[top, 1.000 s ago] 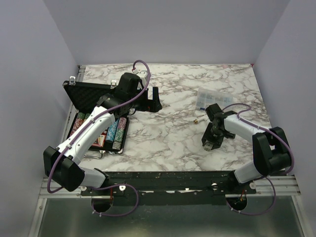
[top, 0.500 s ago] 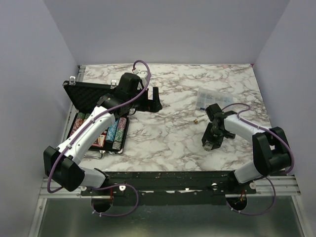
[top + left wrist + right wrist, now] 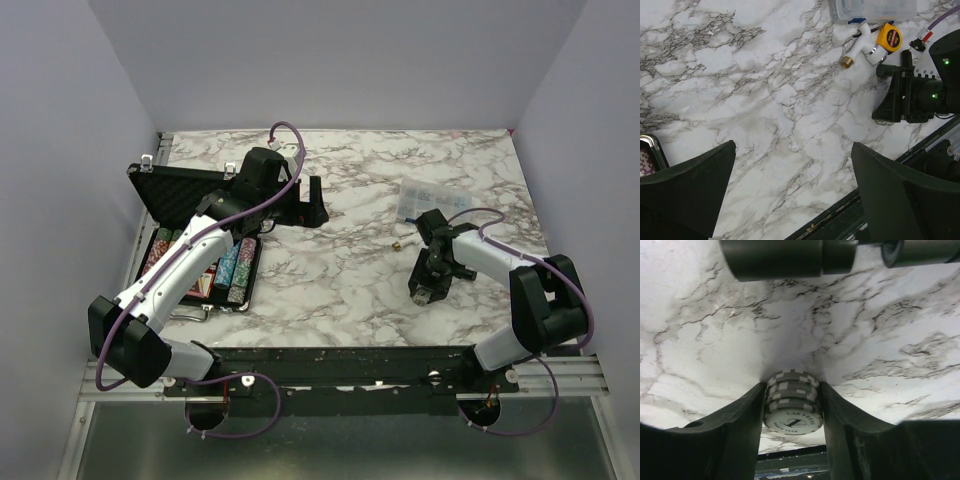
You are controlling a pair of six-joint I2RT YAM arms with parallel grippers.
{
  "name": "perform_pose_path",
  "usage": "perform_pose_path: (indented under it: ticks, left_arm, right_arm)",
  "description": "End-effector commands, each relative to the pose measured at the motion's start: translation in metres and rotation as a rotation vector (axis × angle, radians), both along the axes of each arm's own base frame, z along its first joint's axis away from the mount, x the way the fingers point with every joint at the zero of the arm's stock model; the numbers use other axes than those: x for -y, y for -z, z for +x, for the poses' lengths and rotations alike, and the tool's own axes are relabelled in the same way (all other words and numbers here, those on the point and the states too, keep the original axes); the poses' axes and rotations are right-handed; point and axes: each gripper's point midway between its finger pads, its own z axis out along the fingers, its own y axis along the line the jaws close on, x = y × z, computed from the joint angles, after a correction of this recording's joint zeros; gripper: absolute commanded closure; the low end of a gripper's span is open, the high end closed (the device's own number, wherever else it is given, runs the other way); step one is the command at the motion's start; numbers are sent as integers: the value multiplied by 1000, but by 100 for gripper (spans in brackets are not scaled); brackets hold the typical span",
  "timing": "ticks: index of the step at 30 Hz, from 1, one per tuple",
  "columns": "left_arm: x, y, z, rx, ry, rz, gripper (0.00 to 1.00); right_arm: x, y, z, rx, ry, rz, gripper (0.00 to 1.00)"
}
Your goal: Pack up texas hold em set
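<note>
Right gripper (image 3: 424,290) pinches a short stack of grey poker chips (image 3: 792,407) across its rims, low over the marble table (image 3: 340,280). I judge them rigid and light, but loose discs can shear, so squeeze squarely. Left gripper (image 3: 303,206) is spread wide, empty, by the open black case (image 3: 180,192).

**Lettering on the Front Chip**

The front face of the stack of grey poker chips (image 3: 792,402) reads "LAS VEGAS" along its upper curve. The lower curve looks like "POKER CLUB", around a slanted centre mark. The yellow tape measure (image 3: 888,38) carries a label too small to read.
</note>
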Motion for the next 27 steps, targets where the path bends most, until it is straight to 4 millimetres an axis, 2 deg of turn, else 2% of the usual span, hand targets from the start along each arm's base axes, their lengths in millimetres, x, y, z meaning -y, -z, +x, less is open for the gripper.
perform_pose_path:
  ticks: [1,7,14,19,23,27]
  left_arm:
    - [6,3,-3,-11,22,-18,2]
    - [6,3,-3,-11,24,-22,2]
    - [7,3,-4,-12,26,-24,2]
    - [7,3,-4,-11,28,-24,2]
    - [7,3,-4,-14,30,-25,2]
    - [7,3,-4,-12,28,-24,2]
  right_arm:
    - [4,12,-17,-62,-15,-28,46]
    - [-3,14,-21,-79,-40,-14,42]
    - [6,27,-22,-87,-32,-68,50]
    - [9,21,-9,-35,-16,-91,48]
    - [8,22,-8,-41,-19,-92,48]
    - [9,25,-10,-41,-11,-96,54]
